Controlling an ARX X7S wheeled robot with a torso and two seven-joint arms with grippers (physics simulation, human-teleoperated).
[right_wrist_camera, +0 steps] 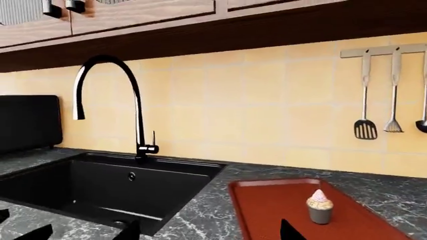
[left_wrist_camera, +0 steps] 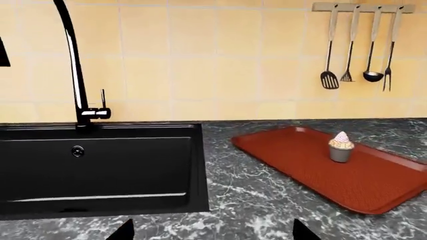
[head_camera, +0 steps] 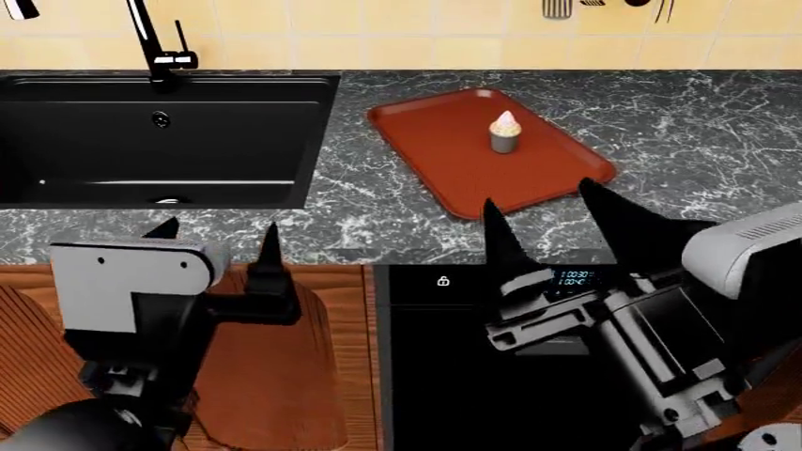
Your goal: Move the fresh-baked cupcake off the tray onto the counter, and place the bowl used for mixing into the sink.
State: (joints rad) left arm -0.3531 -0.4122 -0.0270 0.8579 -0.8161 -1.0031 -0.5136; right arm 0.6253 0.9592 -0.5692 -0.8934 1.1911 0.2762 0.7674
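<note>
Cupcake (head_camera: 504, 131) upright on tray (head_camera: 439, 150), right of sink (head_camera: 75, 141). My left fingers (head_camera: 216, 237) apart, empty, near surface (head_camera: 701, 122) edge. Right fingers (head_camera: 551, 211) apart, empty.

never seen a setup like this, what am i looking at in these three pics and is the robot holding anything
It is a simulated kitchen seen by a two-armed robot. One picture looks down from its head; the other two come from cameras near each gripper. The left gripper and right gripper are both open and hold nothing. On the dark marble counter lies a red-brown tray with a small frosted cupcake standing on it. Beside the tray is a black sink with a tall faucet. Utensils hang on the tiled wall.
</note>
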